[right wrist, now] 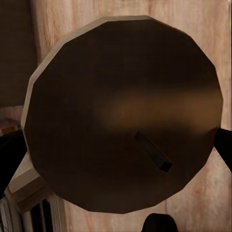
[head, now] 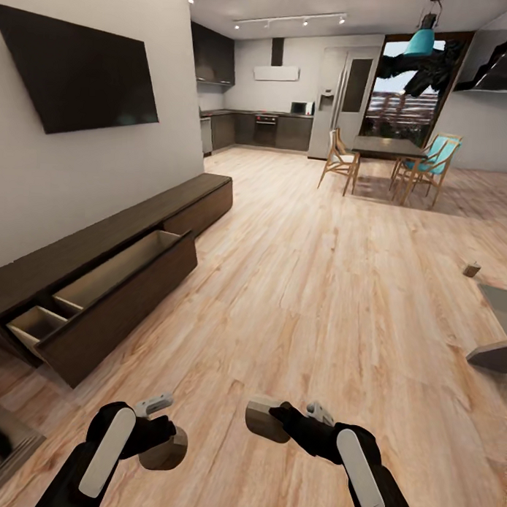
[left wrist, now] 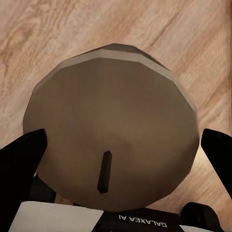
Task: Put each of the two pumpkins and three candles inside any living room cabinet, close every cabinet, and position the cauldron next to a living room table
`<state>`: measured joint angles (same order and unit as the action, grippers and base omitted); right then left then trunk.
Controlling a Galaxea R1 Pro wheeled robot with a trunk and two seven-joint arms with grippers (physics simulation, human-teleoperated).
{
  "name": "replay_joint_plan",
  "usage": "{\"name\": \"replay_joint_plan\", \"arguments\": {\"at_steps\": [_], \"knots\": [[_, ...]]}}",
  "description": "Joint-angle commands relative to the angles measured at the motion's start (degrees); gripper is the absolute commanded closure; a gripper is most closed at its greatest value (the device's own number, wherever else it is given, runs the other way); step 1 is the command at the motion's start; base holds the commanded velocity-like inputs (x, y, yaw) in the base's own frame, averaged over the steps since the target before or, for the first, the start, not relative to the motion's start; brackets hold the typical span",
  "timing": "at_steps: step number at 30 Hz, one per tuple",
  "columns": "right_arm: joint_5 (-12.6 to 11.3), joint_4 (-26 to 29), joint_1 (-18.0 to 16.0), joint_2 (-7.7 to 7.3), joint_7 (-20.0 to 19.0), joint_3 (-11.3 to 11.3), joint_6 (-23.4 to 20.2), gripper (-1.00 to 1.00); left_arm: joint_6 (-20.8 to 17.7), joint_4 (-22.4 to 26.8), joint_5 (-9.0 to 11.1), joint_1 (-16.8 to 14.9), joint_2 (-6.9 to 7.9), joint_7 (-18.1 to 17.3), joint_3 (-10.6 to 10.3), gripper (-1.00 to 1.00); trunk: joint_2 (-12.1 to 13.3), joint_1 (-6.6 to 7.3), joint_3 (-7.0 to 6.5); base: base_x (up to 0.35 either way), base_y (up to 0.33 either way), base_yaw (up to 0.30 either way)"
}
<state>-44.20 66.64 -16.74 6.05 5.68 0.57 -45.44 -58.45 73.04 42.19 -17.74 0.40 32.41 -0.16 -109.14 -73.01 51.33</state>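
A short, stubby beige-grey candle (left wrist: 113,128) with a small dark wick is sitting clamped in the left tool (head: 162,434), whose two black fingers (left wrist: 21,154) are pressing against opposite sides of its round body; a second beige-grey candle (right wrist: 123,113) of the same kind is being carried by the right tool (head: 277,419), closed on it in the same way, with its wick end turned toward the wrist camera. Both candles are being held low and out in front of the robot, probably so that they travel steadily and can be lowered straight in from above. The long, low dark-brown wooden cabinet (head: 137,227) is standing against the white wall ahead and to the left of the candles, and its near drawer (head: 99,292) is hanging pulled out, showing pale beige compartments ready to receive them. A third small beige candle (head: 471,270) is lying on the light wood plank floor (head: 303,284), well apart from the cabinet and far out to its right, near the edge of a glossy grey worktop (head: 500,302). Judging from this, the next step is carrying the pair over to the open drawer.
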Motion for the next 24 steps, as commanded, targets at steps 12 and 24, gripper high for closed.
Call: {"name": "replay_joint_plan", "arguments": {"at_steps": [12, 24], "knots": [[-1.0, 0.1, 0.0, 0.1, 0.6, 0.1, -0.2, 1.0, -0.1, 0.1, 0.6, 0.0, 0.12, 0.5, -0.1, 1.0, 0.0, 0.0, 0.05, 0.267, 0.0, -0.226], [-1.0, 0.1, -0.1, 0.1, 0.5, 0.1, -0.2, 1.0, -0.1, 0.1, 0.6, 0.0, 0.18, 0.5, -0.1, 1.0, 0.0, 0.0, 0.05, 0.348, -0.028, -0.007]]}}
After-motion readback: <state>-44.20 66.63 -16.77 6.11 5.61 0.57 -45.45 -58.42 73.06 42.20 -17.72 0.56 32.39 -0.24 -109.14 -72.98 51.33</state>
